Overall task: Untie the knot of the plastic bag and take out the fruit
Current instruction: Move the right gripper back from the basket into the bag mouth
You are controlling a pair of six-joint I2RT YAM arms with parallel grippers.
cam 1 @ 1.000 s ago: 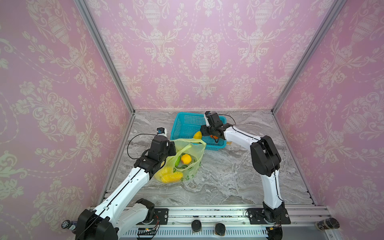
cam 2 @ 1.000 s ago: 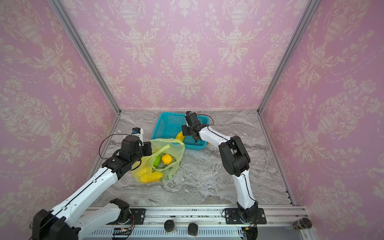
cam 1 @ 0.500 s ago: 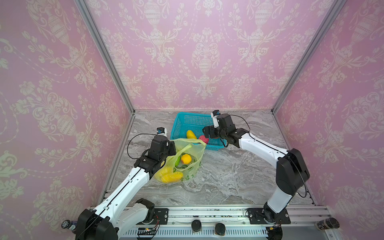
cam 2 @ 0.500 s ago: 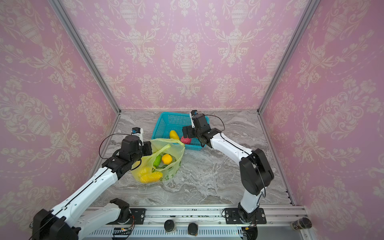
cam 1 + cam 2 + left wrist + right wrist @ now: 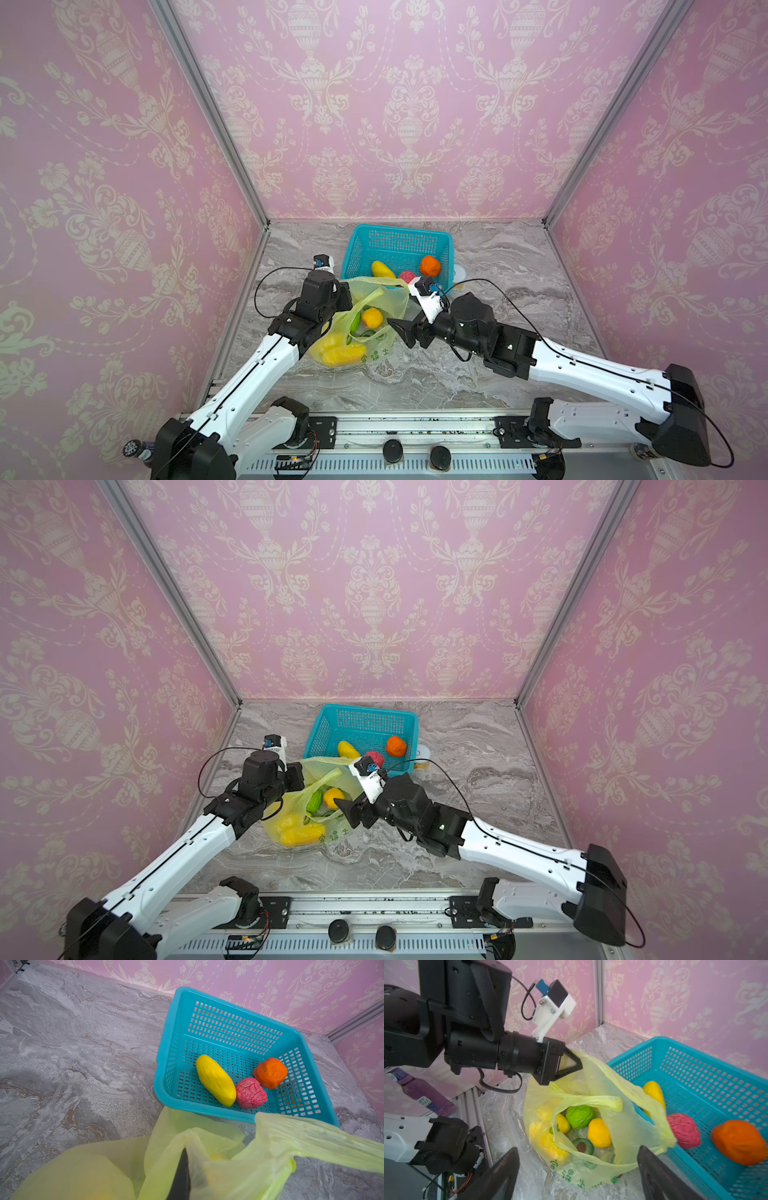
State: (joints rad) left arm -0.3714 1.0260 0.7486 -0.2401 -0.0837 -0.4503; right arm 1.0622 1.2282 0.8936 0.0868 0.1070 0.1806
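Note:
The plastic bag (image 5: 376, 355) (image 5: 332, 833) stands open-mouthed on the marble. My left gripper (image 5: 343, 297) (image 5: 185, 1153) (image 5: 571, 1064) is shut on its raised rim. Inside the bag lie a green fruit (image 5: 579, 1115), a yellow-orange one (image 5: 599, 1132) and yellow ones (image 5: 548, 1142). My right gripper (image 5: 401, 328) (image 5: 578, 1148) hangs open and empty just outside the bag's right side. One handle strip (image 5: 591, 1100) lies loose across the mouth; the knot is out of view. In the teal basket (image 5: 164, 1093) sit a long yellow fruit (image 5: 216, 1080), a pink bumpy one (image 5: 250, 1093) and an orange one (image 5: 270, 1072).
The basket (image 5: 353, 253) stands right behind the bag, touching it. A small round can (image 5: 459, 274) sits at the basket's right corner. A purple bottle (image 5: 423, 1093) lies beyond the table's left edge. Pink walls close in three sides.
My right gripper has drawn back from the basket to the bag's right side and opened. The orange fruit now lies in the basket. The left arm has not moved.

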